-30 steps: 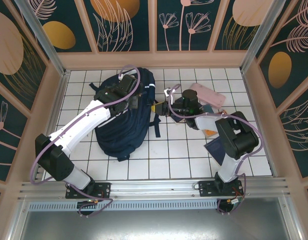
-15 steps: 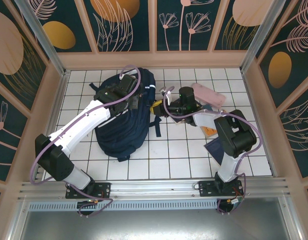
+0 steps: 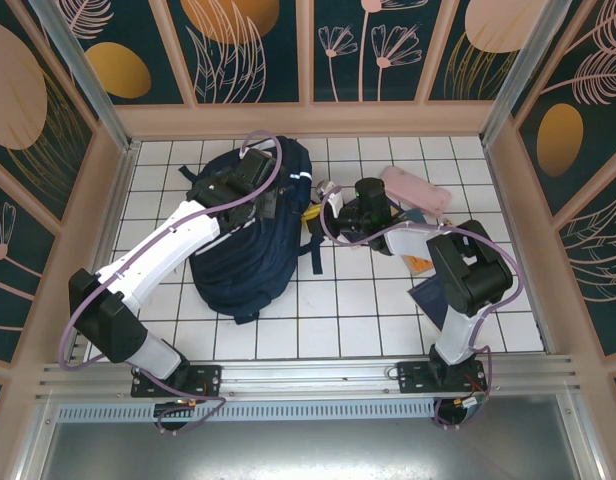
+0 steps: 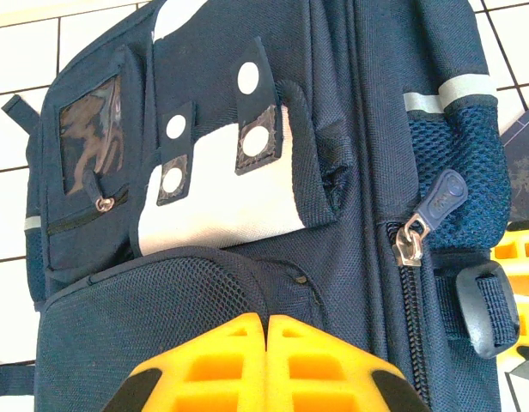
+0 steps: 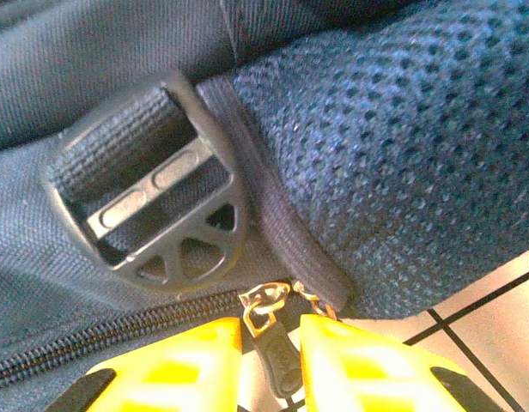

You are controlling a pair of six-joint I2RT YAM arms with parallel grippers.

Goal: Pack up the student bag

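The student bag [image 3: 243,250], dark navy with white patches, lies on the tiled floor left of centre. My left gripper [image 4: 266,319] rests on its front by the mesh pocket [image 4: 153,300]. Its yellow fingers are shut, with nothing held between them. My right gripper [image 5: 271,330] is at the bag's right side [image 3: 314,214], below a black strap buckle [image 5: 157,215]. Its jaws stand a little apart on either side of a dark zipper pull [image 5: 277,356], with slim gaps on both sides.
A pink pencil case [image 3: 416,188] lies at the back right. A dark notebook [image 3: 433,297] and an orange-marked item [image 3: 420,263] sit by the right arm. Wooden walls [image 3: 308,118] close in the tiled floor on three sides.
My right gripper has barely moved at the bag's side, and its jaws have narrowed around the zipper pull. The left arm and bag have stayed put.
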